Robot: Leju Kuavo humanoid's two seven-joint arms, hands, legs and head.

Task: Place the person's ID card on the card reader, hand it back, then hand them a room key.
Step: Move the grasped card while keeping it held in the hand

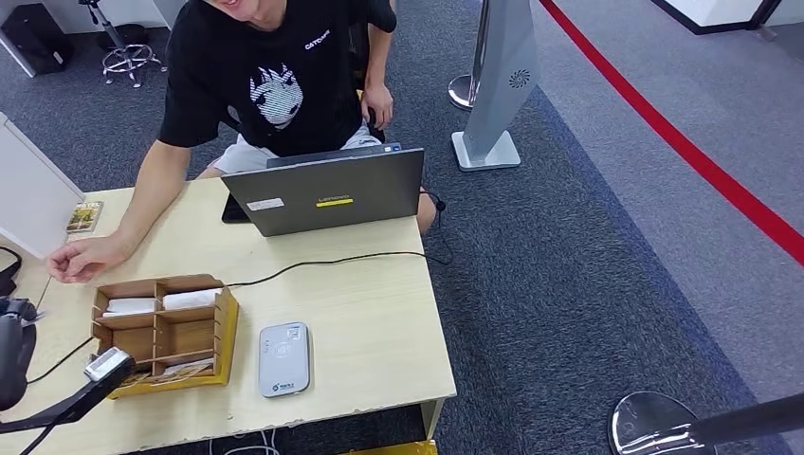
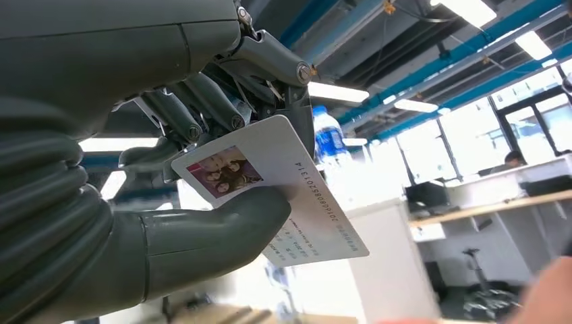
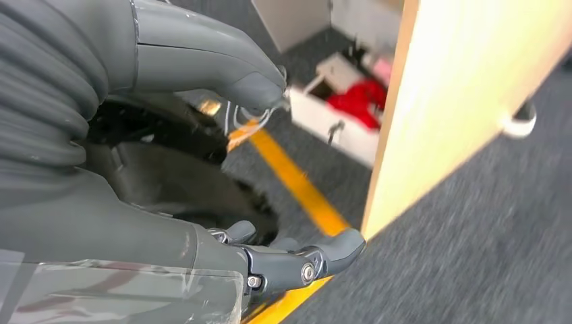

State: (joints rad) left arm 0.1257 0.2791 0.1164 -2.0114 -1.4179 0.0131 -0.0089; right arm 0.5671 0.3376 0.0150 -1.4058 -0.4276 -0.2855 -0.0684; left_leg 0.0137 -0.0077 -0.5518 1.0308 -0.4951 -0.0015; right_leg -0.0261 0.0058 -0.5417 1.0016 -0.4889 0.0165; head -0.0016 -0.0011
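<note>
Light wood table (image 1: 370, 313) lower left of frame: laptop (image 1: 327, 190) at its top edge, wooden organizer (image 1: 166, 332) lower left, white card reader (image 1: 283, 358) beside it, black cable (image 1: 322, 263) across the middle.

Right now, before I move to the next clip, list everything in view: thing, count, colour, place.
ID card: one, white with a photo, pinched in the left hand.
Card reader: one, pale grey, on the table near its front edge.
Organizer: one, brown wood, on the table beside the reader; white cards lie in its far compartments.
Laptop: one, grey, open at the table's far side.
Cable: one, black, lying across the table.
Table: one, light wood.
Person: one, black shirt, seated behind the laptop, one hand resting on the table.
Left hand: grey, holding the card.
Right hand: grey, holding nothing, fingers apart, beside the table edge.
</note>
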